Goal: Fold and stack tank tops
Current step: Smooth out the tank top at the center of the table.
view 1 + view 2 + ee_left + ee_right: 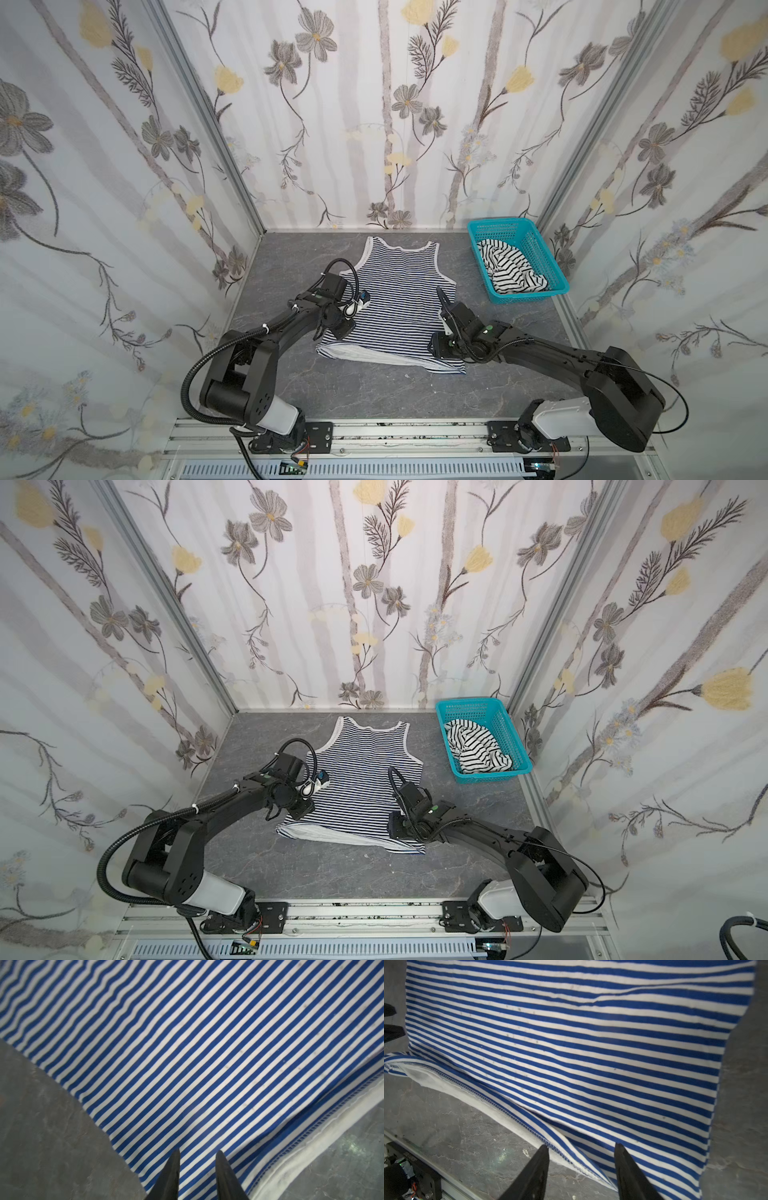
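Fine navy-and-white striped knit tank top (395,299) lies flat on the grey marbled tabletop (374,395), long axis running away from the arms, hem (512,1114) nearest. Left gripper (197,1152) hovers over its left edge, right gripper (581,1146) over the right hem corner, equally near; both parted, empty. Hem rumpled, white inner layer showing. White, black-striped top (511,270) sits crumpled in the teal perforated basket (494,224).

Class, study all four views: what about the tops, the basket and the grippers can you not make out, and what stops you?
- Black-striped top: crumpled in the basket, top views; folds and basket walls hide its shape.
- Navy-striped top: side edges under left arm and right arm, top views; neckline cut off in wrist views.
- Left gripper, right gripper: hidden under those arms in top views; cloth contact unclear in wrist views.
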You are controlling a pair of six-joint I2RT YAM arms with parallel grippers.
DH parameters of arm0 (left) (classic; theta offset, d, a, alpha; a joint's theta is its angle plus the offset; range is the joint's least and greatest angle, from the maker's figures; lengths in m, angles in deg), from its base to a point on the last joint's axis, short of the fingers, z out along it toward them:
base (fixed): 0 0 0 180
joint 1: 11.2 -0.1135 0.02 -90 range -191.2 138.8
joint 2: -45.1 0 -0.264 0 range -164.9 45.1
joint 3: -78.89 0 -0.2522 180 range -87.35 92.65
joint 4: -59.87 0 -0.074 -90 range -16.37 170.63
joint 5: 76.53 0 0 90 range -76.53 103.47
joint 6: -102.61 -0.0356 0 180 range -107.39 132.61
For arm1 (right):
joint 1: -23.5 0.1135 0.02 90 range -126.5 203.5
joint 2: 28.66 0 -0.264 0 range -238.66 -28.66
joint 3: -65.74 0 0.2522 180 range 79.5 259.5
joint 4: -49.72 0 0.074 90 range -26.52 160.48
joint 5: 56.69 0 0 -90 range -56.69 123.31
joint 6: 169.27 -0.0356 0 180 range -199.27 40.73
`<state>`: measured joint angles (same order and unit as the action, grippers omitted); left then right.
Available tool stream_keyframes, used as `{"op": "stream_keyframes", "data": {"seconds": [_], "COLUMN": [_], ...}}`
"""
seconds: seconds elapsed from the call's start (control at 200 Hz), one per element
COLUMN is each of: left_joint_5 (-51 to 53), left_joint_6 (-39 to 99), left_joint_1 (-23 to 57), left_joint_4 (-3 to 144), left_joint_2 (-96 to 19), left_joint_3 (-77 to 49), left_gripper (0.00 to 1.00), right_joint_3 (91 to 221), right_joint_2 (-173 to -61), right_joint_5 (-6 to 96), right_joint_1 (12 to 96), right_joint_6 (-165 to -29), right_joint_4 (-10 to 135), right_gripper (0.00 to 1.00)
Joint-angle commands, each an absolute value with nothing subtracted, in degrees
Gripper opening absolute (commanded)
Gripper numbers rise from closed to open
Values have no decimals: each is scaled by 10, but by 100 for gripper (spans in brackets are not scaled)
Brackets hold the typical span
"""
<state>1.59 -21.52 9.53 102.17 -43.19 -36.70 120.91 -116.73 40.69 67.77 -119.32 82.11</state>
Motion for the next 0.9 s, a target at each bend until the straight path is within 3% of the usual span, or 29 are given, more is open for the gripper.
{"op": "stream_keyframes", "data": {"seconds": [0.0,0.545,0.894], "left_joint_5": [-11,12,32], "left_joint_6": [-203,-210,-221], "left_joint_1": [112,187,203], "left_joint_4": [1029,1054,1073], "left_joint_2": [-443,-347,-369], "left_joint_3": [-369,-488,-514], "left_gripper": [32,35,37], "right_joint_3": [1214,1174,1176], "right_joint_2": [-1173,-1151,-1091], "right_joint_5": [423,438,450], "right_joint_1": [690,743,749], "right_joint_6": [-1202,-1219,-1230], "right_joint_4": [786,800,789], "right_gripper": [53,53,54]}}
